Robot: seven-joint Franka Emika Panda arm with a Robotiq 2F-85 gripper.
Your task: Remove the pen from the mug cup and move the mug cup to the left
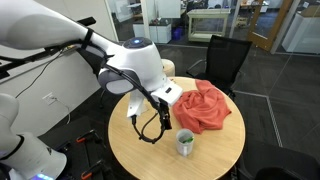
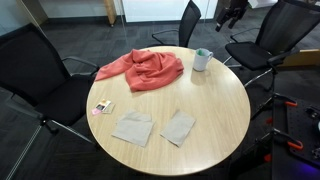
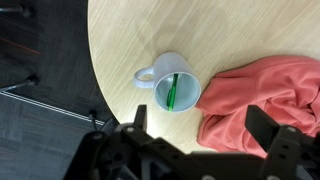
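My fingers (image 3: 138,120) on the black gripper (image 3: 200,128) are spread wide and empty, hovering over the small pale grey-white ceramic mug cup (image 3: 172,88). The thin green pen (image 3: 174,93) leans inside that mug. A crumpled red cloth (image 3: 265,95) lies just beside it. I judge this the approach for the pen. Next I descend, centre, and pinch its tip.

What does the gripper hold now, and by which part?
Nothing. The open gripper hovers above the table; the pen is inside the mug cup.

The red cloth (image 3: 265,95) crowds the mug cup (image 3: 188,98); table (image 3: 130,40) also holds two grey cloths and a small packet.
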